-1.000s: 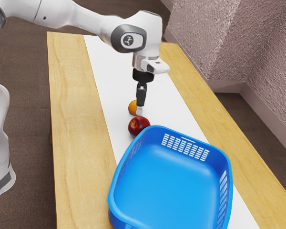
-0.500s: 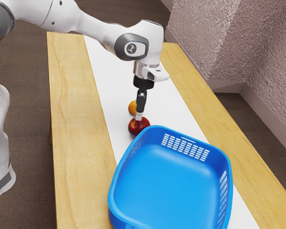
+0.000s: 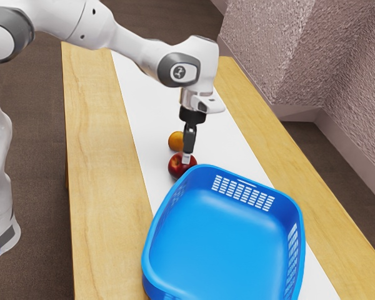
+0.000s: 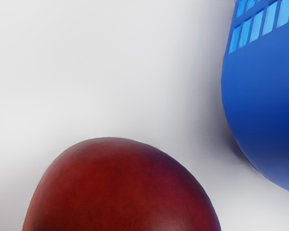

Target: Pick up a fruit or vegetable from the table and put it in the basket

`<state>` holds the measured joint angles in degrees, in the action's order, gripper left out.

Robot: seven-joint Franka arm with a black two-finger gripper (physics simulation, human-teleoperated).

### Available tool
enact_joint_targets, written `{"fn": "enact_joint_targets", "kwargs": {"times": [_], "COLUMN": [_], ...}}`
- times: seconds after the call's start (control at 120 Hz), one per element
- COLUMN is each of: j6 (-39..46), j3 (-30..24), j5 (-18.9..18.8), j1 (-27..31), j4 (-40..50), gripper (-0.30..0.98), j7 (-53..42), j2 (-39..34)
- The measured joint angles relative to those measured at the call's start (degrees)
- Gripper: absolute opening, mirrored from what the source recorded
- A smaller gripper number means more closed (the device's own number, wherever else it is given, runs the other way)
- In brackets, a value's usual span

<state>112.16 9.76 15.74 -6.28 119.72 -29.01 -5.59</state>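
Moved the gripper (image 3: 186,159) toward about five o'clock in the exterior view, down at the apple (image 3: 176,167), just outside the basket (image 3: 222,244) at eleven o'clock. Can't tell whether spread, pressed together or pinching. Might bump the basket by descending so near its wall, or, gripping off-centre, roll the apple toward the orange (image 3: 175,140) near twelve.

The apple (image 3: 177,167) is deep red, the orange (image 3: 175,142) plain orange, the basket (image 3: 147,262) bright blue; the wood-grained counter (image 3: 100,187) is tan with a white stripe (image 3: 144,94).
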Motion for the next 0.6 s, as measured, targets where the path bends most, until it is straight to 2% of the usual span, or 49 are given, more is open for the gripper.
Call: {"fn": "enact_joint_targets", "kwargs": {"times": [0.6], "j6": [0.69], "j3": [0.0], "j5": [1.48], "j1": [0.32], "j4": [-0.45], "gripper": [0.68], "j7": [-0.75], "j2": [4.3]}}
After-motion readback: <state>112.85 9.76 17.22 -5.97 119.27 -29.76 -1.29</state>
